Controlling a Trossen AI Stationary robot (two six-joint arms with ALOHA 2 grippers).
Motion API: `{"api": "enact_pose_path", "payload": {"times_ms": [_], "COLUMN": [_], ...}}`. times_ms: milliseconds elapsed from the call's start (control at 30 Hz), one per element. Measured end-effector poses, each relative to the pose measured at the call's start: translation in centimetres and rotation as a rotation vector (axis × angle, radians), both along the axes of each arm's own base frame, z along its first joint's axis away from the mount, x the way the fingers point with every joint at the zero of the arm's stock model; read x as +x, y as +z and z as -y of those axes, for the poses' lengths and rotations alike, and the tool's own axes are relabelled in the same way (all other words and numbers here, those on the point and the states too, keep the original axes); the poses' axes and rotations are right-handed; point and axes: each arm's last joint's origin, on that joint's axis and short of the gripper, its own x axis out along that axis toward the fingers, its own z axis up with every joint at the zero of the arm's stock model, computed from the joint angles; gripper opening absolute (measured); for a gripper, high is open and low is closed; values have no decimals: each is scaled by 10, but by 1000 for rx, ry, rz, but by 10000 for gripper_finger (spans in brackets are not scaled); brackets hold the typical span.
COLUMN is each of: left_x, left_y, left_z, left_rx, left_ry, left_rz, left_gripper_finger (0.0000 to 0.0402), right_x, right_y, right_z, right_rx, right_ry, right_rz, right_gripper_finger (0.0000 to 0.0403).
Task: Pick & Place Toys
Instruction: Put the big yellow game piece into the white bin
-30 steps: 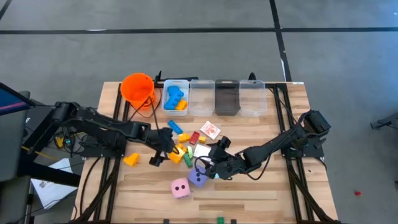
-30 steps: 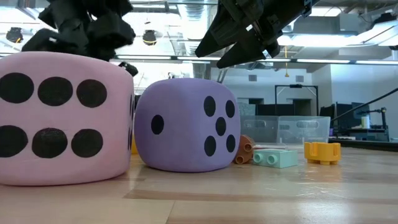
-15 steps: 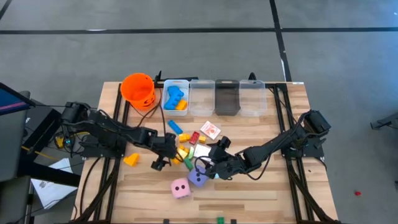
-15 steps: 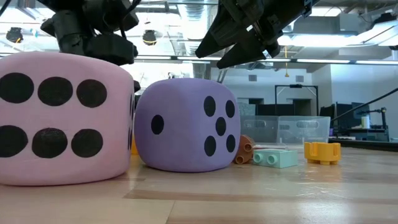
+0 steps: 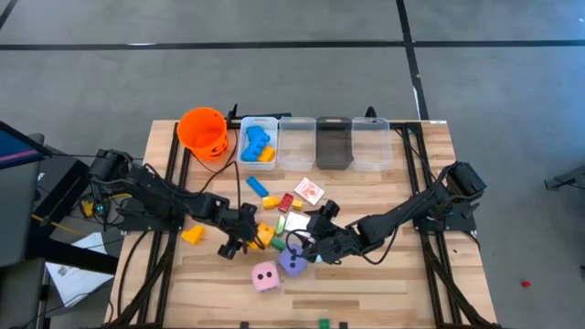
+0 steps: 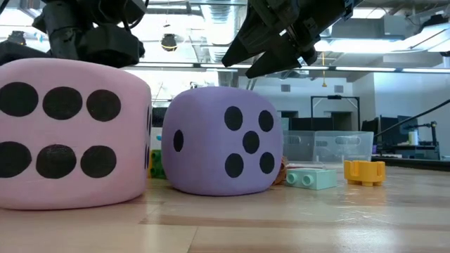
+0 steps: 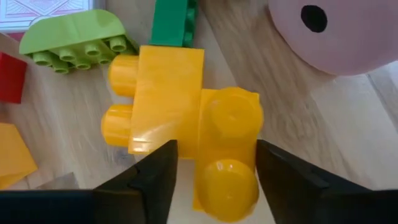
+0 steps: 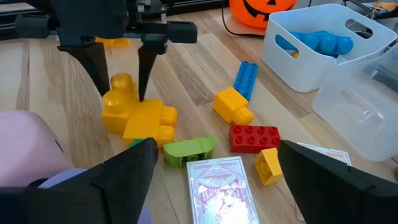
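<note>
A yellow block (image 7: 186, 118) lies on the table between the pink die (image 5: 265, 276) and a heap of small blocks. My left gripper (image 7: 216, 180) is low over it, pointing steeply down, with one finger on either side of the block's knobbed end (image 8: 121, 84). A green block (image 7: 171, 22) and a light-green one (image 7: 78, 37) lie just beyond. The purple die (image 6: 221, 140) rests on the table beside the pink die (image 6: 70, 133). My right gripper (image 5: 297, 242) hangs open above the purple die with nothing between its fingers. My left gripper straddles the yellow block's knobbed end (image 7: 230, 124) from above, its fingers (image 7: 280, 180) slanting down. A narrow gap shows beside one finger. I cannot tell whether the other finger touches the block, which lies flat on the table.
An orange bucket (image 5: 203, 131), a white bin with blue blocks (image 5: 258, 142) and clear bins (image 5: 334, 142) line the far edge. A red block (image 8: 255, 137), a blue one (image 8: 244, 78), a card (image 8: 221, 186) and an orange block (image 5: 192, 235) lie around.
My left gripper has moved toward the table's near edge and down, onto the yellow block. The purple die has turned a little and shifted sideways in the low view; the pink die has stayed where it was.
</note>
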Motion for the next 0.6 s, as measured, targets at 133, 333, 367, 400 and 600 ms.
{"api": "enact_pose_path", "payload": {"times_ms": [133,333,367,400,600], "left_x": [0,-2,-4,-5,-15], "left_y": [0,4,6,10,47], "left_z": [-1,-4,-5,-5,-10], "left_rx": [43,77,82,84,86], "left_ry": [25,48,52,56,98], "left_rz": [10,30,35,52,235], "left_gripper_finger": [144,116,116,116,116], "right_x": [0,0,0,0,0], "right_y": [0,0,0,0,0], "right_z": [0,0,0,0,0], "right_rx": [0,0,0,0,0], "right_ry": [0,0,-1,0,-1], "right_rz": [0,0,0,0,0], "right_gripper_finger": [331,331,331,331,331]}}
